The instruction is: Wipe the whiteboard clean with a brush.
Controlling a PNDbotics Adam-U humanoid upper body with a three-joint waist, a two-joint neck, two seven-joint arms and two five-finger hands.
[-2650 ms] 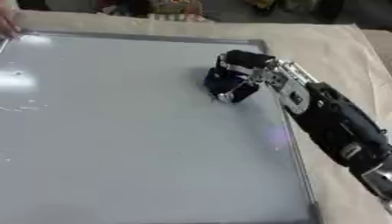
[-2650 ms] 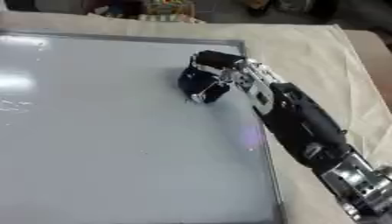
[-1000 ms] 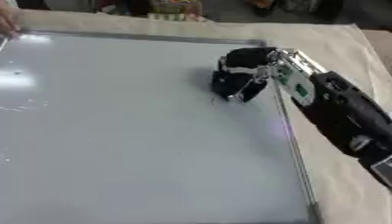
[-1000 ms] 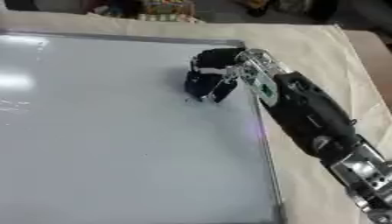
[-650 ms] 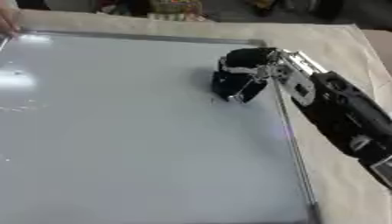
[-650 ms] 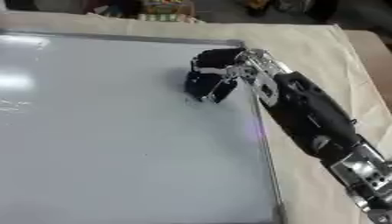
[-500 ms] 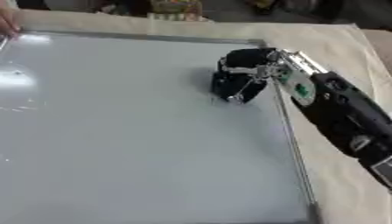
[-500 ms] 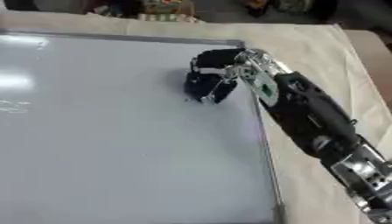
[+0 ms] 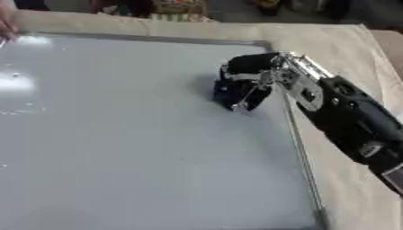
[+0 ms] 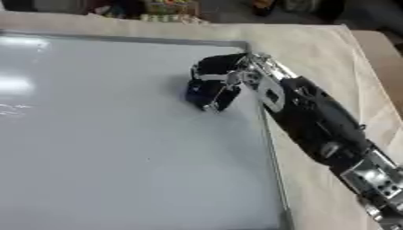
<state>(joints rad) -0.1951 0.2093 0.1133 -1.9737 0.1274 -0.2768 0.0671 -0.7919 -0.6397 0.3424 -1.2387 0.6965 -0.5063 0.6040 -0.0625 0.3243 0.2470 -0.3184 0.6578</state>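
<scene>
Over at the far left corner a person's hand [image 9: 8, 22] rests on the edge of the whiteboard [image 9: 118, 148], seemingly just steadying it. The whiteboard itself lies flat on a cloth-covered table [image 9: 338, 40] and fills most of what I can see; along its left side there are faint scribbled marks [image 9: 24, 110] left to clear, while the broad middle looks bare apart from glare from the lights.

Moving right, near the upper right corner of the board, sits the brush [image 9: 234, 92], a small dark blue block pressed face down on the white surface, just inside the metal frame [image 9: 295, 134]. The right hand [image 9: 250, 76] has its fingers curled over the top of the brush, clamped round it, with the black forearm running off toward the lower right. The left hand is nowhere to be seen.

The brush looks light and fairly stiff on top, presumably with a soft felt underside, so I'd guess it slides easily on the slick board and could skate or tip if pushed from one edge. Gripping it across the top from above, as it is held, seems the sensible place. The board may shift on the cloth under a hard sweep
</scene>
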